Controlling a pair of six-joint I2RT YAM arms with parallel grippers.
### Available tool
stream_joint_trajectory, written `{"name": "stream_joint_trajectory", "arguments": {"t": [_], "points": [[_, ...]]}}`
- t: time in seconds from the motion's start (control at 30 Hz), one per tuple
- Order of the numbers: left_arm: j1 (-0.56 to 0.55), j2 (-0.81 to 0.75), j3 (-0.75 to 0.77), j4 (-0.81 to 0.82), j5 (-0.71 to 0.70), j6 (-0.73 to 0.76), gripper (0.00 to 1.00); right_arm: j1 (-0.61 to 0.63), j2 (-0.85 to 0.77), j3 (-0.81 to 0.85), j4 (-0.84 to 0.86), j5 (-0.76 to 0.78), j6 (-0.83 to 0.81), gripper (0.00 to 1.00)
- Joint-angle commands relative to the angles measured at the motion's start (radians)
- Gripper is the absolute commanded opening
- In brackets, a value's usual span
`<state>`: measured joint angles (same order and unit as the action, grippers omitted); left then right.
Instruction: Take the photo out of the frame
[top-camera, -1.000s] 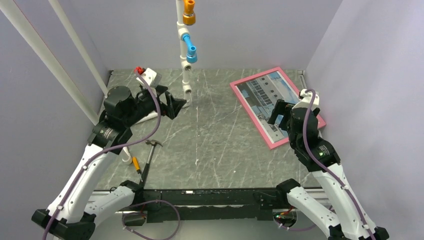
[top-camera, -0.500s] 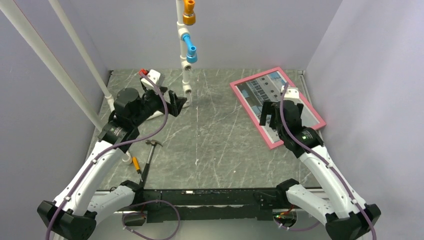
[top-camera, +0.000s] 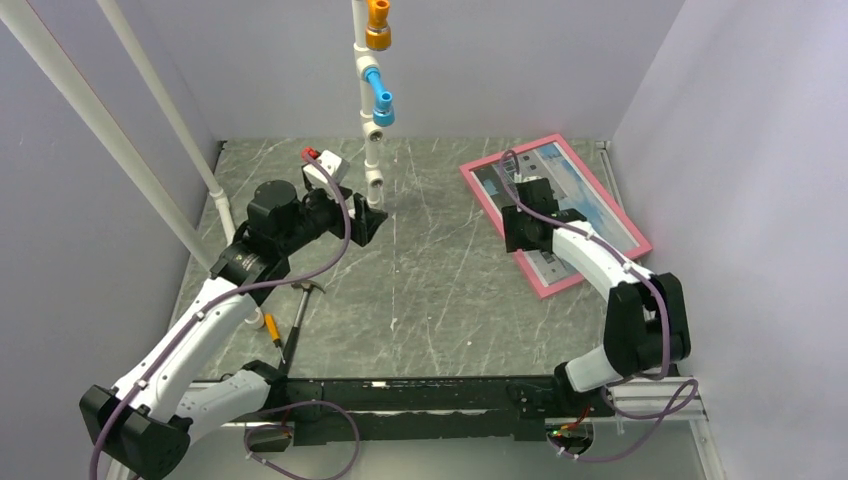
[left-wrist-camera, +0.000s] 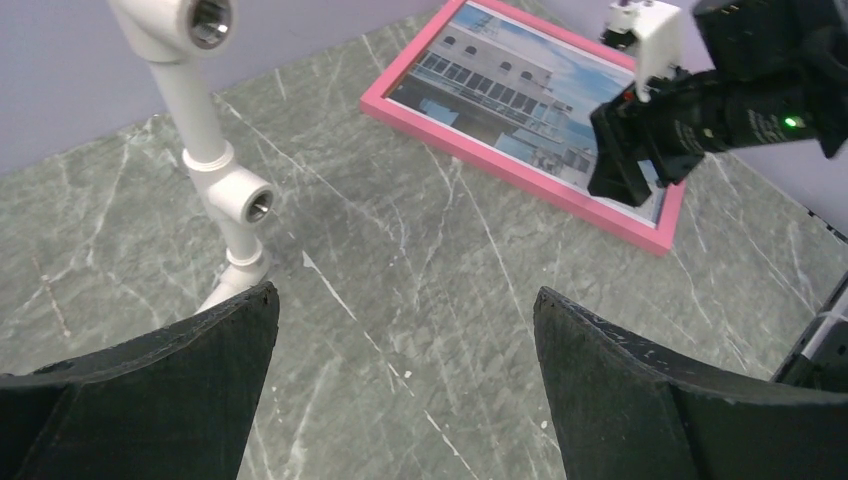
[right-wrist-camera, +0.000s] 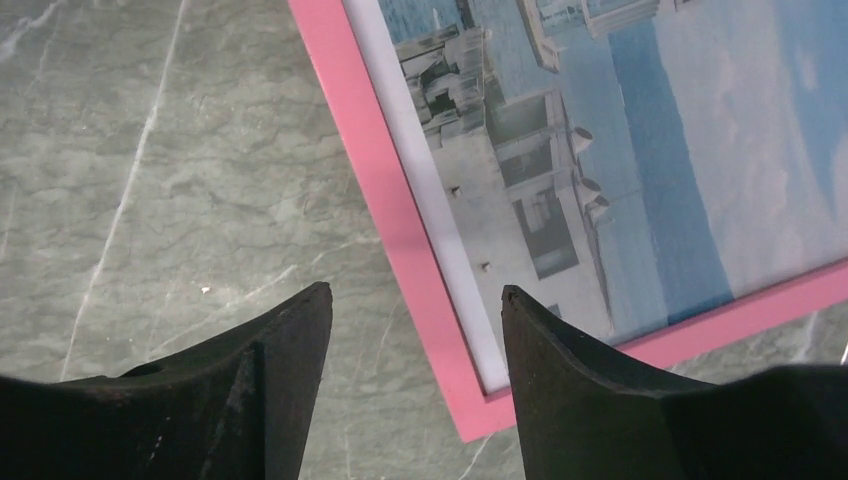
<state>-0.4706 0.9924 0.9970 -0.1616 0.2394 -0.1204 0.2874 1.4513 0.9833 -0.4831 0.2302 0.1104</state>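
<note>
The pink frame lies flat at the back right of the table, with the photo of a white-grey building and blue sky inside it. My right gripper hovers over the frame's left long side, near its front corner. In the right wrist view the gripper is open; its fingers straddle the pink border and the photo's white margin, with nothing held. My left gripper is wide open over bare table beside the pipe stand. Its wrist view shows the frame, photo and right gripper.
A white pipe stand with blue and orange fittings rises at the back centre. A white box with a red part sits on the left wrist. A hammer and a small screwdriver lie front left. Walls enclose three sides.
My right arm has lowered and moved left, from over the frame's near end to its left border, and its jaws have narrowed. My left gripper has shifted right toward the pipe stand's base.
</note>
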Motion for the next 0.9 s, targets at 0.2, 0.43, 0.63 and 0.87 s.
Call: {"name": "stream_joint_trajectory", "arguments": {"t": [0.2, 0.43, 0.63, 0.87], "points": [[-0.038, 0.031, 0.006, 0.035, 0.04, 0.003, 0.99, -0.07, 0.114, 0.101, 0.061, -0.169, -0.097, 0.57], [-0.042, 0.04, 0.005, 0.039, 0.054, 0.002, 0.99, -0.077, 0.211, 0.16, 0.066, -0.184, -0.149, 0.52], [-0.043, 0.052, 0.008, 0.035, 0.047, 0.008, 0.99, -0.087, 0.297, 0.193, 0.053, -0.155, -0.153, 0.47], [-0.043, 0.077, 0.013, 0.037, 0.066, 0.0, 0.99, -0.08, 0.33, 0.186, 0.057, -0.16, -0.138, 0.37]]}}
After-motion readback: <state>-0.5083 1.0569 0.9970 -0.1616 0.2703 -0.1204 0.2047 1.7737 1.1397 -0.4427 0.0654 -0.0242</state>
